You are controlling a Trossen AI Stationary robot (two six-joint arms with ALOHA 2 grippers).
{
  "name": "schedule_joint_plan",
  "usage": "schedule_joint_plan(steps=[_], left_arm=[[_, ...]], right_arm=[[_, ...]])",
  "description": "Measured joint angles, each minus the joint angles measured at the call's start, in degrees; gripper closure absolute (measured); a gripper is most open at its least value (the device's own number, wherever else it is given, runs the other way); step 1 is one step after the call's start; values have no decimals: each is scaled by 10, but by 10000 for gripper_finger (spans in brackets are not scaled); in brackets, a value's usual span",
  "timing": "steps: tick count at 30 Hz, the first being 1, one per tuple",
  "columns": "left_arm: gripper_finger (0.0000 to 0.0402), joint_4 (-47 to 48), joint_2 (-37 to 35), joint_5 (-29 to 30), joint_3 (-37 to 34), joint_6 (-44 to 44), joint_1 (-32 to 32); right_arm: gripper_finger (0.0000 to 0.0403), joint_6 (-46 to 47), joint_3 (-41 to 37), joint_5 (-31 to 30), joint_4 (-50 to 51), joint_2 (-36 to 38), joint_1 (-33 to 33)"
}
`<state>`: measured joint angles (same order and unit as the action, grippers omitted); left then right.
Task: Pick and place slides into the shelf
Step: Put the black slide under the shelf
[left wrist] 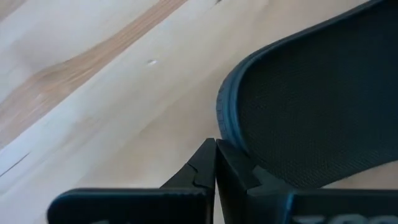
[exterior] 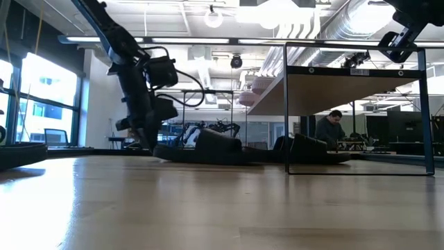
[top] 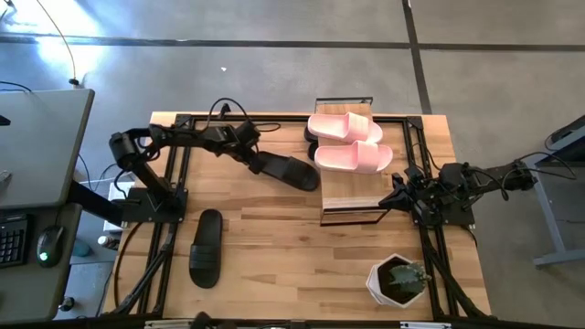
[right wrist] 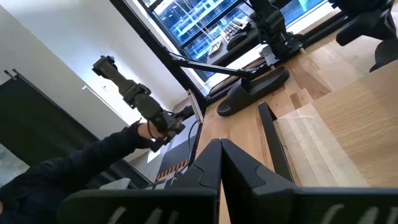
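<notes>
A: What is gripped by the left hand (top: 259, 157)?

B: Nothing. The fingers are clenched tight, with no gap left between them, against the heel edge of a black slide (top: 287, 170). In the left wrist view the rim of the sole (left wrist: 311, 106) is right beside the fingertips (left wrist: 214, 163). The slide lies near the middle of the desk's far half, toe pointed toward the shelf (top: 352, 196), and in the low view it is seen just at desk (top: 302, 247) level.

A: And how should this step be carried out well?

B: As the shut fingers only push on a thin edge, the slide is likely to swing or slip, so it should be moved slowly and kept level. It is probably best slid in under the plank top, since the top's far end is already taken by the pink pair (top: 347, 142).

A: What else is to be noted further out?

B: A second black slide (top: 207, 247) is left lying near the desk's left edge, toward the near side. The right hand (top: 398, 194) is parked by the near end of the shelf, fingers pressed together and nothing held. A potted plant (top: 398, 279) is set at the near right corner
</notes>
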<state>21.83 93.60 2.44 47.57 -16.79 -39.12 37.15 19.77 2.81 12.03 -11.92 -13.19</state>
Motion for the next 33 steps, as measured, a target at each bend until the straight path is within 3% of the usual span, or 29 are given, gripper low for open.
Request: schedule_joint_plan(steps=[18, 33], left_arm=[[401, -105, 32, -6, 0, -29, 100], [401, -197, 55, -4, 5, -49, 130]], right_arm=[[403, -1, 0, 0, 0, 0, 0], [403, -1, 0, -2, -1, 0, 0]])
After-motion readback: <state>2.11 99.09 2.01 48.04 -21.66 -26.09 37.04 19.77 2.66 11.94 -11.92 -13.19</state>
